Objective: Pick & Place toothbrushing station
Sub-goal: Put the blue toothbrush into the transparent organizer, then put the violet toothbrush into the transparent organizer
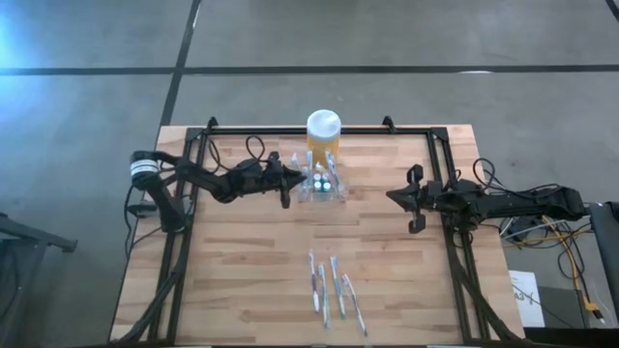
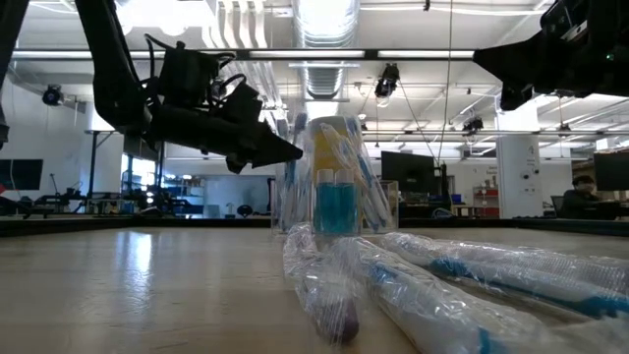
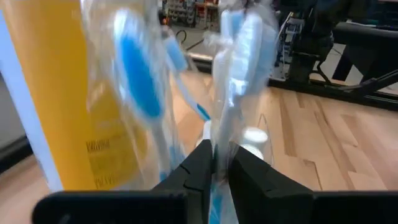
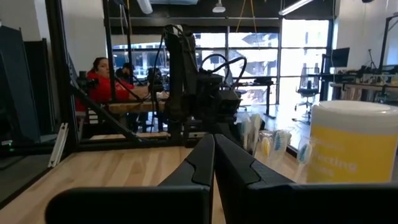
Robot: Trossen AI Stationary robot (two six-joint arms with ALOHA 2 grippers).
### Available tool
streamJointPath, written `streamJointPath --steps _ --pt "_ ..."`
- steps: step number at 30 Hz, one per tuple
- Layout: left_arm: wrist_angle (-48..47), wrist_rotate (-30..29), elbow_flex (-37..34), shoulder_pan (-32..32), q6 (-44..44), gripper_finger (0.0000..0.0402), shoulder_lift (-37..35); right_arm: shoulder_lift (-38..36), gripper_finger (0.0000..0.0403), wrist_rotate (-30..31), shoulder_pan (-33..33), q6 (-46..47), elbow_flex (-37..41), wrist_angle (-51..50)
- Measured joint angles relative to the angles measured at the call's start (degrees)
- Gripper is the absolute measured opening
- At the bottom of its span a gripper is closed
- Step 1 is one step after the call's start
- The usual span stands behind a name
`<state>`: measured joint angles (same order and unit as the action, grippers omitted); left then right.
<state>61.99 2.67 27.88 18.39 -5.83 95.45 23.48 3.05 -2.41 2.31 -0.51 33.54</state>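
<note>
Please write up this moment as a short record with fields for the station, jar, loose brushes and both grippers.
station: clear toothbrushing station with wrapped brushes upright in it, beside the jar
jar: yellow jar, white lid, at the table's far edge
loose brushes: wrapped toothbrushes lying flat at the near edge
left gripper: at the station, pinching a brush wrapper
right gripper: shut, waiting apart on the right

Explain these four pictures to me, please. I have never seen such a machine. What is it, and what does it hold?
It is a robot with two dark arms at a wooden table. One picture looks down from above, one looks level across the table, and two come from cameras on the wrists. The left gripper is at the clear holder, its fingers nearly closed around a wrapped toothbrush standing in it. Beside the holder stands a yellow jar. More wrapped toothbrushes lie nearer the front edge. The right gripper waits shut at the right side, holding nothing.
</note>
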Motion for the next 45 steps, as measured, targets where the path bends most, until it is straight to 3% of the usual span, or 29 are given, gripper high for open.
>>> streamJointPath --steps 8,14,26,34,39,45 --pt "-0.77 3.83 -0.04 0.02 -0.75 0.0103 -0.58 -0.02 0.0009 0.0 0.0 0.3 0.0 -0.16" --pt "-0.95 7.79 -0.04 0.02 -0.04 0.0165 -0.8 -0.02 0.0009 0.0 0.02 1.49 0.0 -0.61" --pt "-4.08 8.0 -0.04 0.02 3.73 0.0273 -6.81 -0.02 0.0009 0.0 0.02 0.52 0.0 -0.8" --pt "-14.23 8.03 -0.04 0.02 6.77 0.0281 -19.06 -0.14 0.0009 -0.02 0.02 2.2 -0.02 -1.62" --pt "-26.41 8.02 -0.04 0.02 11.23 0.0278 -30.58 -0.11 0.0008 -0.02 0.02 2.23 0.0 -1.6" --pt "-46.02 8.02 -0.15 0.0 15.47 0.0219 -47.22 -0.11 0.0009 -0.01 0.02 2.92 -0.02 -2.14"
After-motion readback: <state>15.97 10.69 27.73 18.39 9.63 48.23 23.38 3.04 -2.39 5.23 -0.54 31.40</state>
